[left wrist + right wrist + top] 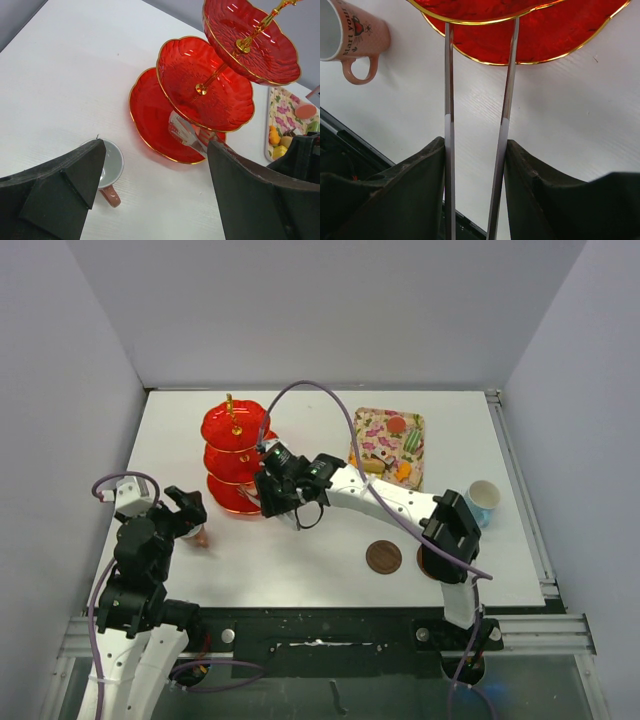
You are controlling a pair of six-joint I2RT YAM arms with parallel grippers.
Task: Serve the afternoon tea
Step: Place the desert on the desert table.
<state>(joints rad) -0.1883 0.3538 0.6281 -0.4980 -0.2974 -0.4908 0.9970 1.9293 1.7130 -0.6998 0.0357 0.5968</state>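
Stand (236,455): straight ahead of the right jaws; long axis upright, gold handle on top. Probably rigid, brittle and tippy, so best taken by that handle.
Right gripper (475,150): partly closed, pinching the tongs.
Left gripper (155,150): jaws wide apart, holding nothing.
Tongs (449,75): thin springy blades, long axis running from the right jaws to the stand; tips hidden under a tier.
Pink cup (107,167): below the left jaws, beside one finger; probably light and smooth.

One red stand (236,425), two cups (484,502) (107,167), two brown saucers (383,557) (424,564), one tray (372,435) and one pair of tongs (449,75).
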